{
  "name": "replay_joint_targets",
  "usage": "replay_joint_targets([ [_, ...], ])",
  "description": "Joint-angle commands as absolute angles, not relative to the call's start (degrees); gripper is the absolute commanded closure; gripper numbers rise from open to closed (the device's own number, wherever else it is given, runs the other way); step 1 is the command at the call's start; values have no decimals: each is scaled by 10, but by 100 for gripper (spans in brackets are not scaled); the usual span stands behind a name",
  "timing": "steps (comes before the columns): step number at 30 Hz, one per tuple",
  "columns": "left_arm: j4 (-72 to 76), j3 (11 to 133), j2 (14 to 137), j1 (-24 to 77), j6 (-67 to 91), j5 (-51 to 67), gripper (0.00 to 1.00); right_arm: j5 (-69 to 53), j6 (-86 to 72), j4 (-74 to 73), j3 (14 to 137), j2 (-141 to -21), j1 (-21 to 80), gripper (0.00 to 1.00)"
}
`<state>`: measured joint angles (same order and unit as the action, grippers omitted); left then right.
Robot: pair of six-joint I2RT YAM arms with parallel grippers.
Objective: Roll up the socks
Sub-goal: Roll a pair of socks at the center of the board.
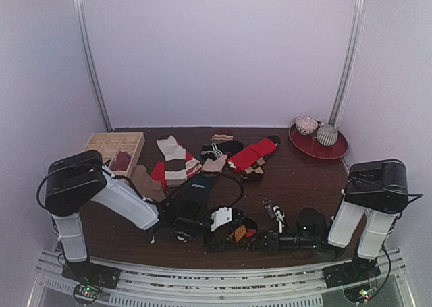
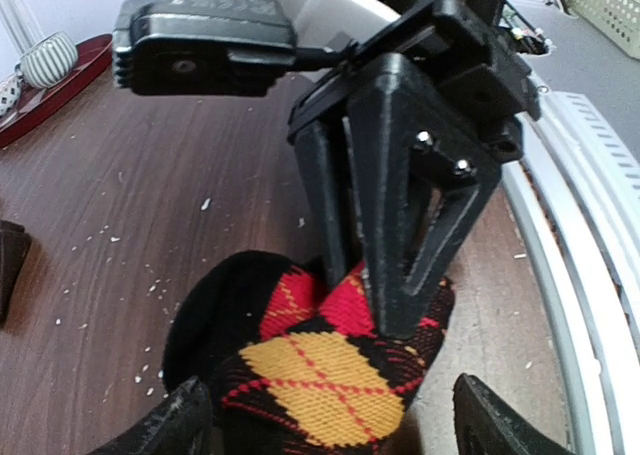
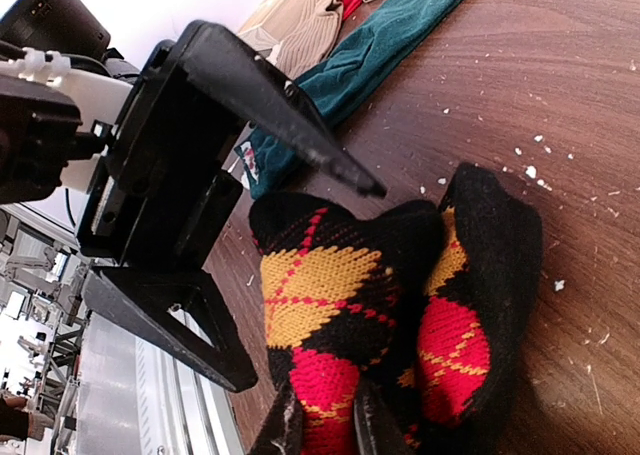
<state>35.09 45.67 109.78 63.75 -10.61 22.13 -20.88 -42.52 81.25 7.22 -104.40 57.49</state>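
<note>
Argyle sock (image 3: 330, 295), black with red and yellow diamonds, lies bunched and folded over on the dark wood counter (image 2: 120, 205). It sits close to the near edge, about centre, between the two arms.

Right jaws are pressed nearly together, pinching a fold of the argyle sock at its red end. In the left wrist view the right fingers (image 2: 385, 255) come down into the crease of the sock.

Left jaws are spread wide, one finger on each side of the sock, straddling it. Cannot tell whether they touch the fabric.

Left arm (image 1: 125, 202) reaches in low from the left and right arm (image 1: 347, 219) from the right; they meet at the sock.

Teal sock (image 3: 385, 45) lies flat on the counter near the argyle sock, apart from it. Tan socks (image 3: 305, 25) lie beyond the teal one.

More loose socks lie at back middle:
- a tan and red striped one (image 1: 174, 160)
- a red one (image 1: 248, 155)
- a black one with white stripes (image 1: 221, 148)

Wooden divided tray (image 1: 116, 144) sits back left, with something dark red in one compartment. Red plate (image 1: 332, 149) sits back right with two rolled sock balls on it, a grey striped ball (image 1: 327, 134) and a patterned ball (image 1: 306, 124). White specks are scattered over the counter.
</note>
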Motion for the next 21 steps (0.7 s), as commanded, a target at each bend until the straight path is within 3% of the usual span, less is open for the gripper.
replay_joint_targets([
  [1,400,441,1094,635,-89,267,19,-230,-424,620,49,-1073,579,91],
  [6,417,432,1096,635,-82,277,23,-233,-429,639,51,-1096,578,91],
  [16,346,474,1147,636,-76,292,51,-236,-439,652,51,-1109,577,91],
  [21,332,477,1157,636,-60,300,53,-234,-441,652,47,-1108,577,91],
])
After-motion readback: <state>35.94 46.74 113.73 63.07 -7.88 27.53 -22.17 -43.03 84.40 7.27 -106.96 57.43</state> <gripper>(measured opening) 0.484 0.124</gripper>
